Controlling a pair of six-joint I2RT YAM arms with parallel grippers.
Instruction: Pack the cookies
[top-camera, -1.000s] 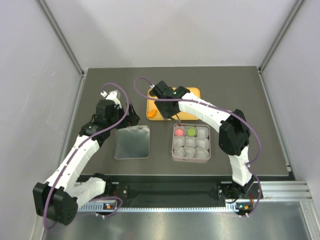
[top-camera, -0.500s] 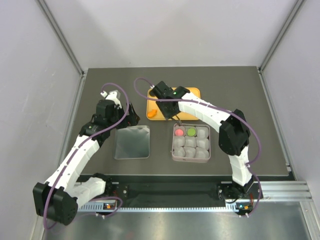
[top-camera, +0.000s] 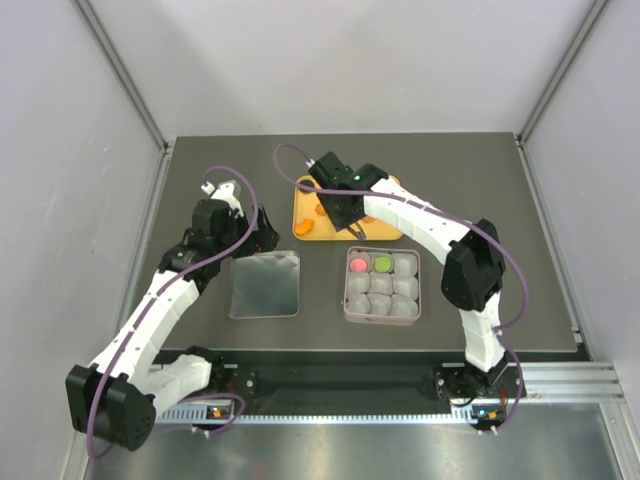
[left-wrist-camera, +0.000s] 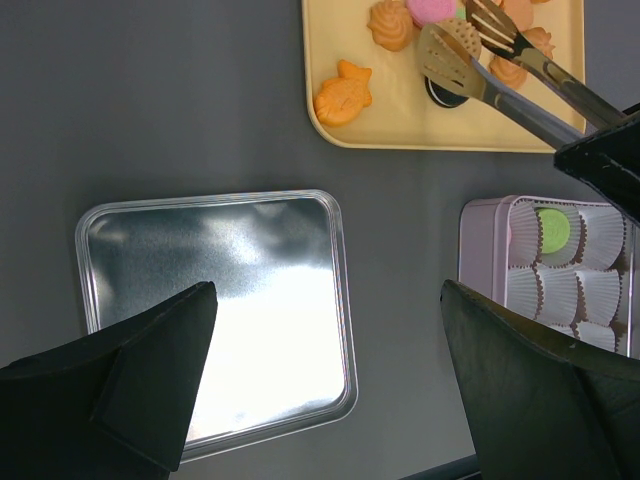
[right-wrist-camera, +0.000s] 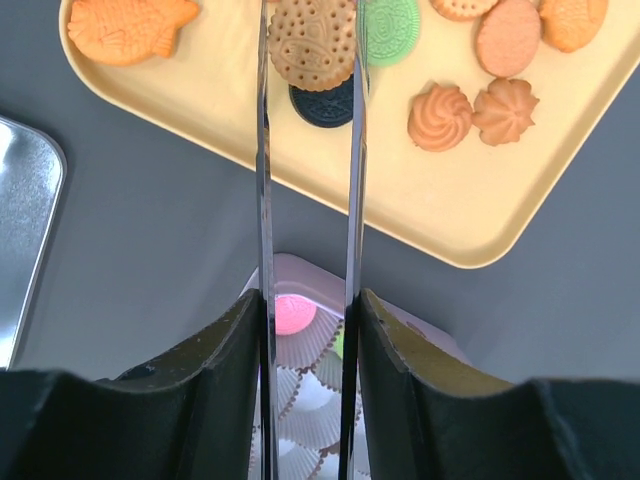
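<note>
- The right end effector (right-wrist-camera: 310, 380) was clenched on the handles of a pair of metal tongs (right-wrist-camera: 263, 200). The tool gave a longer reach and a narrower grip than the bare fingers would on such small items.
- The tong blades flanked a round tan cookie (right-wrist-camera: 312, 40), one at each edge and apparently touching it. Whether it had left the tray could not be determined.
- That item partly overlay a black cookie (right-wrist-camera: 320, 103), just beside a green cookie (right-wrist-camera: 390, 28). The other cookies (right-wrist-camera: 470, 112), including a fish-shaped cookie (right-wrist-camera: 130, 27), lay loose on the yellow tray (right-wrist-camera: 450, 215), which served as the supply.
- The square tin (left-wrist-camera: 482, 250) stood on the bench (top-camera: 480, 180) near the tray, which kept the transfer path short.
- Two paper cups in the tin held a packed pink cookie (right-wrist-camera: 292, 313) and a packed green cookie (left-wrist-camera: 553, 229). The other cups were empty, so packing was judged to be at an early stage.
- The tin lid (left-wrist-camera: 220, 300) lay flat, apart from the tin, leaving the cups accessible.
- The left end effector (left-wrist-camera: 327, 330) was released, with its jaws wide and holding nothing, above the lid. This was judged a standby position for fitting the lid.
</note>
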